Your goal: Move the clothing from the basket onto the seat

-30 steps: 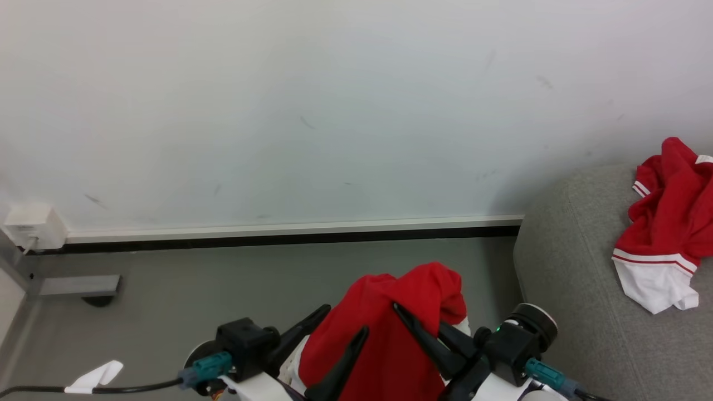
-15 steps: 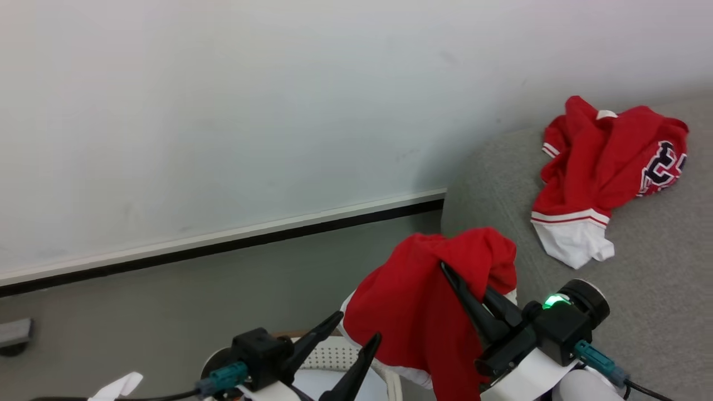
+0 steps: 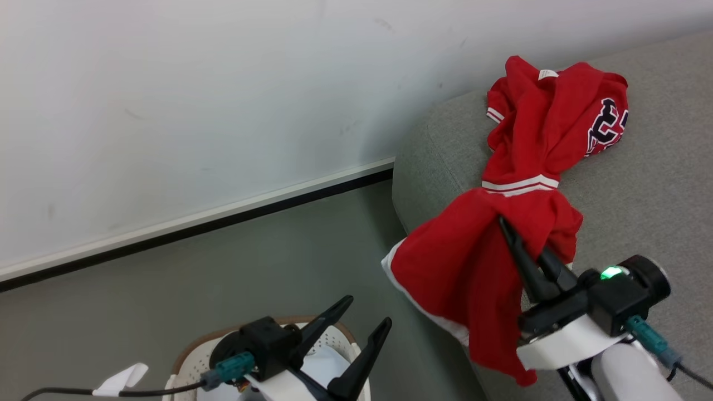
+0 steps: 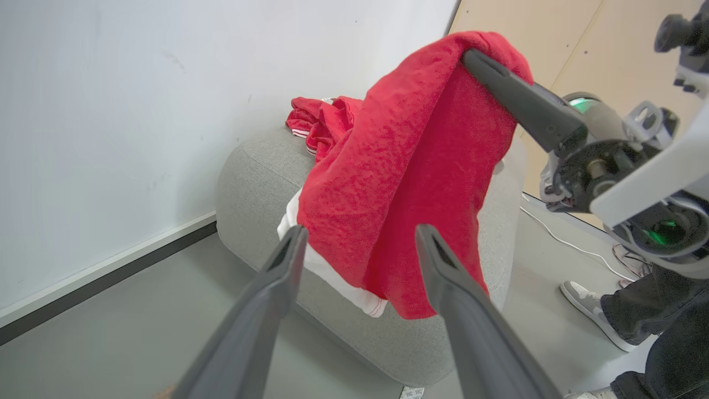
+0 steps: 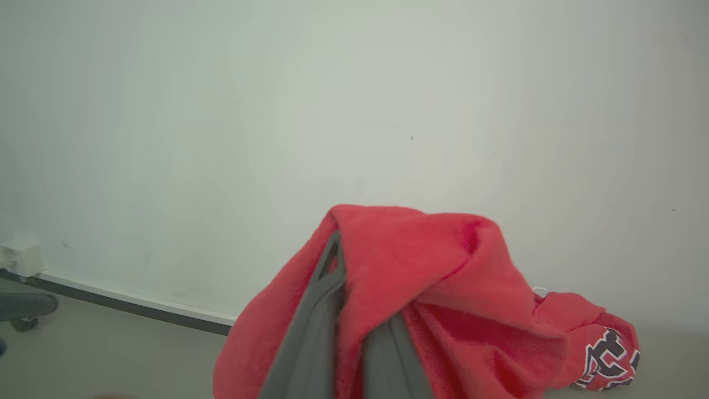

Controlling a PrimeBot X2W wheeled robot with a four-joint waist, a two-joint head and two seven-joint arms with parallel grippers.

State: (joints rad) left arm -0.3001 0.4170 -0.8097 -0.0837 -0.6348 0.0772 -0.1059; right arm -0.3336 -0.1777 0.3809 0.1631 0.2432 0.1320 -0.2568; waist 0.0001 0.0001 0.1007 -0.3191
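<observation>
My right gripper (image 3: 521, 236) is shut on a red garment (image 3: 473, 262) with white trim, which hangs over the rounded left end of the grey sofa (image 3: 646, 189). Just beyond it on the seat lies the red jersey (image 3: 551, 122) with striped trim and dark lettering. In the right wrist view the fabric (image 5: 432, 260) drapes over my fingers (image 5: 316, 310). Low and left, my left gripper (image 3: 367, 310) is open and holds nothing above the cream basket (image 3: 192, 353). The left wrist view shows the hanging garment (image 4: 410, 166) past its open fingers (image 4: 277, 277).
A white wall with a dark baseboard (image 3: 223, 220) runs behind the grey floor (image 3: 167, 289). A person's shoe (image 4: 587, 302) and dark trouser leg stand right of the sofa beside a white cable. A small white box (image 5: 19, 256) sits low on the wall.
The view has swung right, bringing the sofa and jersey closer. My right gripper has carried the red garment from over the floor to over the sofa's end. The left gripper stays open.
</observation>
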